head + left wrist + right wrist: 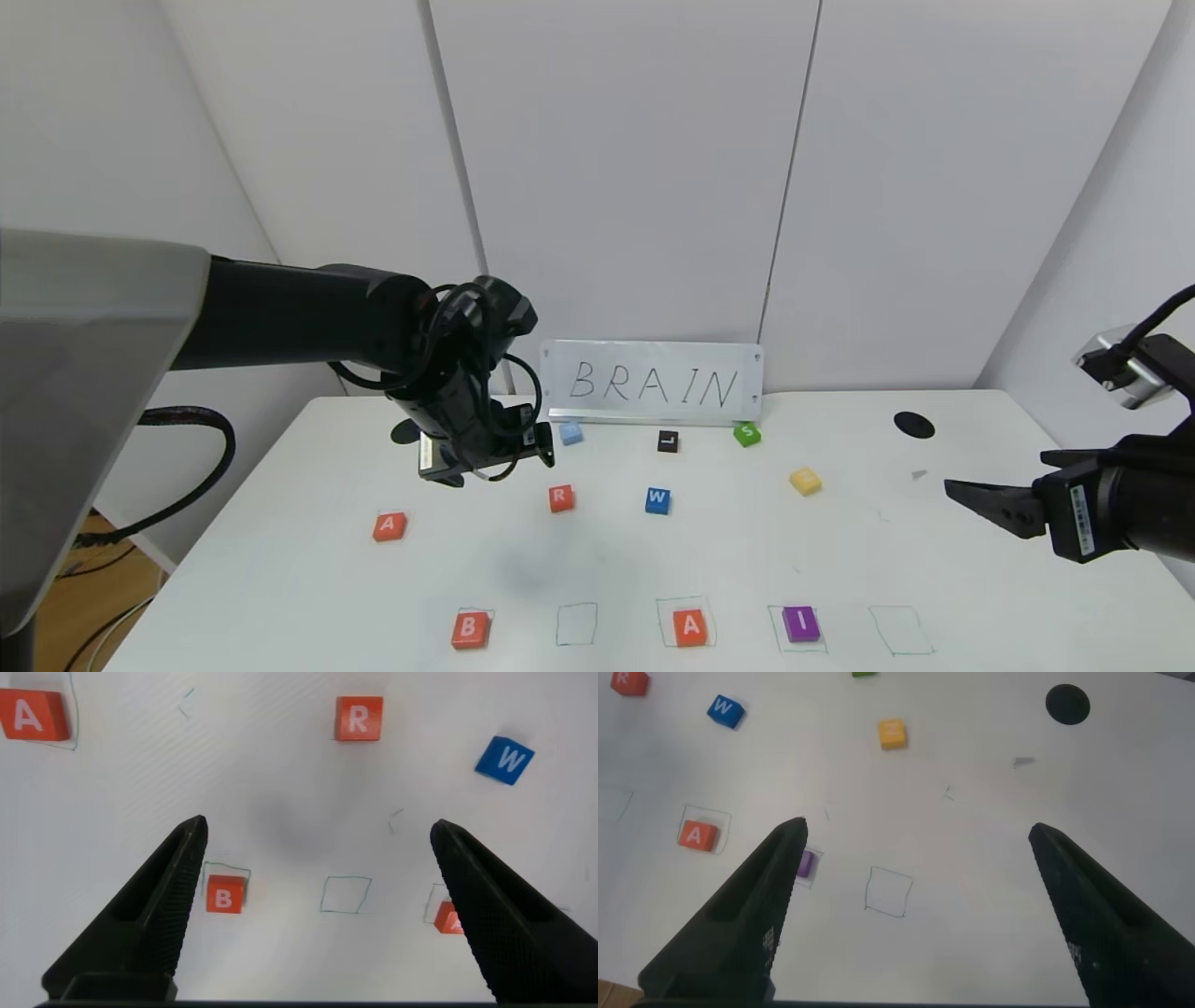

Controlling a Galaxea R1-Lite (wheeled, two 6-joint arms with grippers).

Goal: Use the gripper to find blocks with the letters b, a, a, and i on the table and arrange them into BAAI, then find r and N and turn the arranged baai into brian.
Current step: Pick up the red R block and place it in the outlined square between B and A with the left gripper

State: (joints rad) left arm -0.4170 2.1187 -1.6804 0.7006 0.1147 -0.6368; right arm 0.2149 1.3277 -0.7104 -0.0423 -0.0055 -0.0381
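The row at the near edge of the surface (934, 560) reads B (470, 629), an empty green square (577, 623), A (690, 626), I (801, 623) and another empty square (901, 630) at the right end, so the job looks to be in its second half: the gap after B is waiting for R, and the last square for N. The left tool (495, 459) hangs in the air over the far left part of the surface with its fingers spread wide and nothing between them. R (561, 497) lies just to its right and a little nearer the robot, apart from it; in the left wrist view it sits beyond the spread fingers, with B, the empty square and the row's A showing between them. The spare A (389, 525) lies alone to the left, near but clear of the tool. The next move likely calls for lowering the left tool over R, closing on its sides, and carrying it to the square beside B. The right tool (980, 501) is held high at the right edge, fingers also wide apart and empty. N (805, 481), the yellow block, rests well to its left, between it and W (657, 500).
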